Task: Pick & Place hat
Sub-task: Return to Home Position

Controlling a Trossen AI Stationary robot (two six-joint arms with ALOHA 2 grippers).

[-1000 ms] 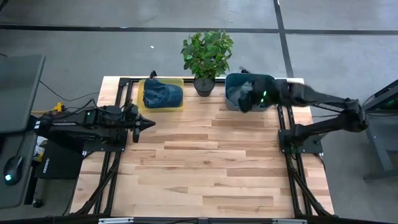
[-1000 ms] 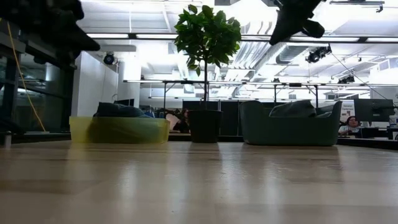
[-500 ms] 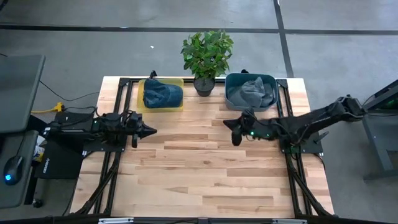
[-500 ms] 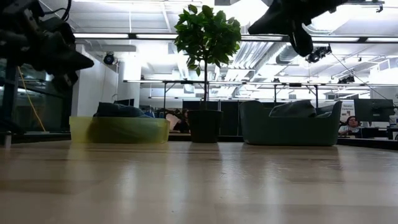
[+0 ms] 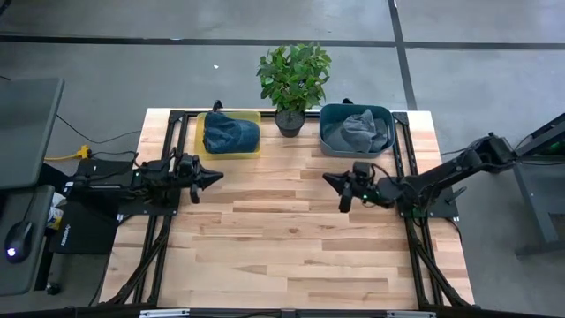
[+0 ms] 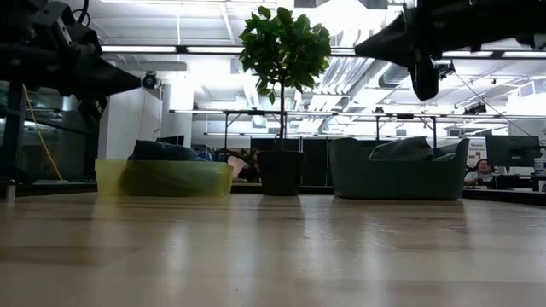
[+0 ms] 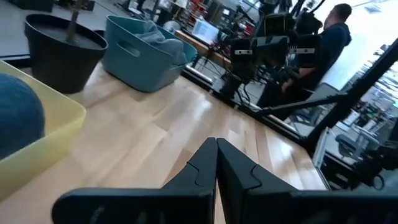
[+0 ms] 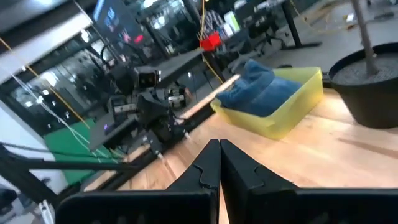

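High view: the dark blue cap [image 5: 231,134] is seen lying in the yellow bin [image 5: 227,155] at the far left of the wooden table [image 5: 282,247], and the gray cap [image 5: 357,129] is bunched up in the teal bin [image 5: 328,113] at the far right. A potted plant [image 5: 294,75] is parked between the two bins. The left gripper [image 5: 214,175] is held over the table's left edge, just in front of the yellow bin, pointing inward. The right gripper [image 5: 327,179] is held over the boards in front of the teal bin, pointing toward the left one, well apart from it.

Low view: both grippers are seen up in the air, clear of the tabletop, nothing hanging from either. The bins and the pot are lined up along the far edge.

Left wrist view: the left gripper's fingers [image 7: 233,171] are pressed together with nothing between them. The yellow bin with the blue cap is passed close by; the teal bin is farther off, and a person [image 7: 323,43] is seen standing beyond the table.

Right wrist view: same deal, fingers [image 8: 202,168] squeezed tight, empty, with the yellow bin seen across the table.
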